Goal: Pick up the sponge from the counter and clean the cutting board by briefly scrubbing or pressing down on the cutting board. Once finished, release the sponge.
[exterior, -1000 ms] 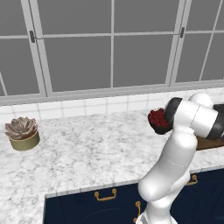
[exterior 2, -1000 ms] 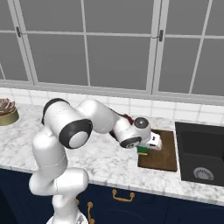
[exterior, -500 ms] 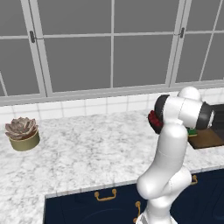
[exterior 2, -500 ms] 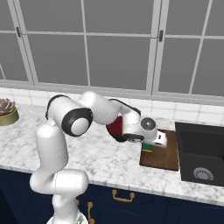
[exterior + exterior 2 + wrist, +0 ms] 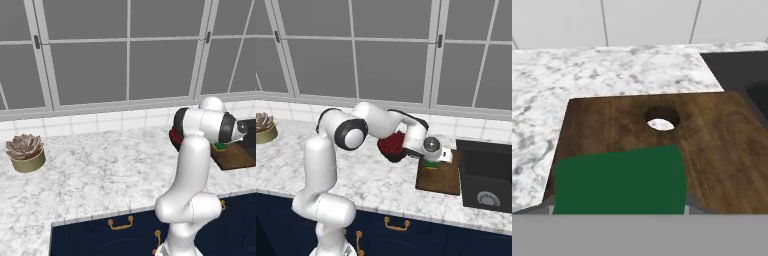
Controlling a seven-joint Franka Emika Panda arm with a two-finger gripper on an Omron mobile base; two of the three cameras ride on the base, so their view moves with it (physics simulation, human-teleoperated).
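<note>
The sponge (image 5: 619,180) shows its dark green top low in the hand view, lying over the near left part of the cutting board (image 5: 712,145), a dark brown slab with a round hole. My gripper (image 5: 437,160) is shut on the sponge (image 5: 431,164), whose yellow body sits just above the cutting board (image 5: 441,180). Its fingertips are mostly hidden by the sponge. From the left base view the sponge (image 5: 219,146) peeks out under my wrist at the edge of the cutting board (image 5: 235,157). The white marbled counter (image 5: 371,180) carries the board.
A dark bowl of red fruit (image 5: 392,146) stands just left of the board, close behind my forearm. The black sink (image 5: 486,180) adjoins the board's right side. A potted succulent (image 5: 25,152) sits far left. White tiles and windows back the counter.
My hand has swung further over the cutting board with the sponge in it, and the elbow has folded in closer to the bowl.
</note>
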